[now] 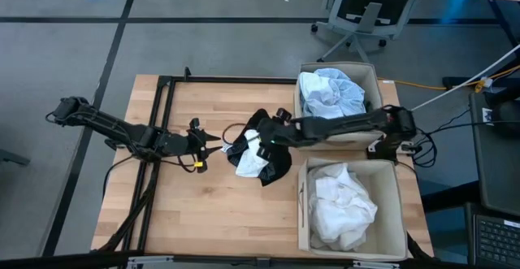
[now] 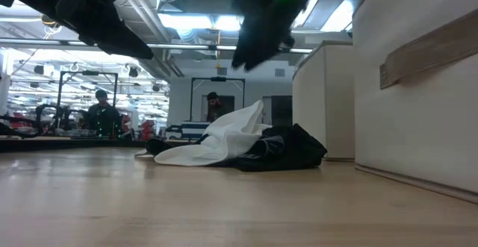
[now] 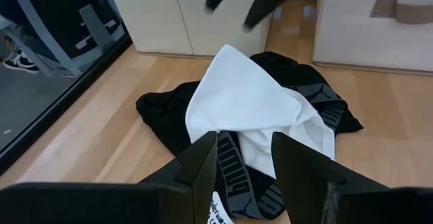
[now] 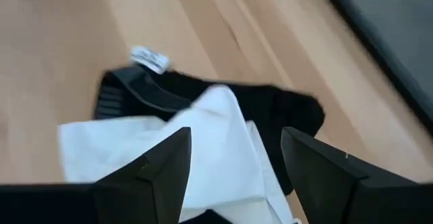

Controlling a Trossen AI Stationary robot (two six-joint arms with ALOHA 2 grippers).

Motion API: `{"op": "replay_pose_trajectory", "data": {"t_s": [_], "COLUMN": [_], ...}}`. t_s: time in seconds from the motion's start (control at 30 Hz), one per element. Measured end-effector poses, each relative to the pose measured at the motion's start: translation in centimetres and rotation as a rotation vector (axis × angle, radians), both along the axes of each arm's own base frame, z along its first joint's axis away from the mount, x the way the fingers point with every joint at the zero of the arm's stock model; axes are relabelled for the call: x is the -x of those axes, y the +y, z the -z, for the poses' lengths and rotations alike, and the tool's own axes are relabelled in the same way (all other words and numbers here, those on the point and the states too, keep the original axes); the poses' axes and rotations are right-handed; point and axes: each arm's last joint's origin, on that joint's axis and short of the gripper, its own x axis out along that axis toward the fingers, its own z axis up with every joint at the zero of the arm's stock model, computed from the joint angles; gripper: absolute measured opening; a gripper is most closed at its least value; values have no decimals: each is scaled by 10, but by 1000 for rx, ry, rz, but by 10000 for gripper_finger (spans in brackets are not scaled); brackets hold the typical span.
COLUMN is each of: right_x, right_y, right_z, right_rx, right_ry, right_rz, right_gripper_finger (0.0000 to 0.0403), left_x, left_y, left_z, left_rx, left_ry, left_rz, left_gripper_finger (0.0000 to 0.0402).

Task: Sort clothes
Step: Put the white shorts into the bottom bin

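Between the two arms, mid-tabletop [image 1: 203, 212], lies what is left to sort: a white garment [image 1: 249, 162] draped over a black garment [image 1: 275, 162], tangled into one heap just beside the two beige boxes. The far box [image 1: 373, 78] holds pale blue clothes [image 1: 329, 93], the near box [image 1: 397, 228] holds white clothes [image 1: 344, 206].

Right pincer [image 4: 233, 163] hovers directly above the heap, fingers spread wide, nothing in them, the white peak sitting right between the tips. Left pincer [image 3: 245, 166] hovers at the heap's other edge, also spread and empty, aimed at the black waistband.

Here's the danger: the two pieces overlap so closely that a grab at the white peak could drag the black one along, and a mixed bundle would land in the wrong box. Both pincers are crowding the same small heap too, so a knock between them looks possible, or each could tug a different end of one garment. Thin cloth could also slip out of a shallow pinch.

Writing? The grey waistband reads "PUMA" in big letters in the left wrist view, and a small white tag [image 4: 149, 59] sticks out, its print too small to read.
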Motion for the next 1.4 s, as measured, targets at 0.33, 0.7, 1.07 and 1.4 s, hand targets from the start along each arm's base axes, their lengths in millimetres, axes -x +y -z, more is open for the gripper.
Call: {"op": "replay_pose_trajectory", "data": {"t_s": [0.33, 0.7, 1.07, 1.4], "right_x": [-24, -33, -33, -39], "right_y": [-35, -31, -29, -4], "right_z": [62, 98, 99, 61], "right_rx": [-130, -264, -206, -102], "right_ry": [119, 206, 226, 263], "right_rz": [29, -66, -83, -140], "right_gripper_finger": [230, 230, 87, 34], "left_x": [0, 0, 0, 0], "left_y": [0, 0, 0, 0], "left_z": [0, 0, 0, 0], "left_rx": [0, 2, 3, 3], "left_ry": [-1, -1, -2, -3], "left_rz": [0, -1, -1, -1], "left_gripper_finger": [131, 131, 131, 131]}}
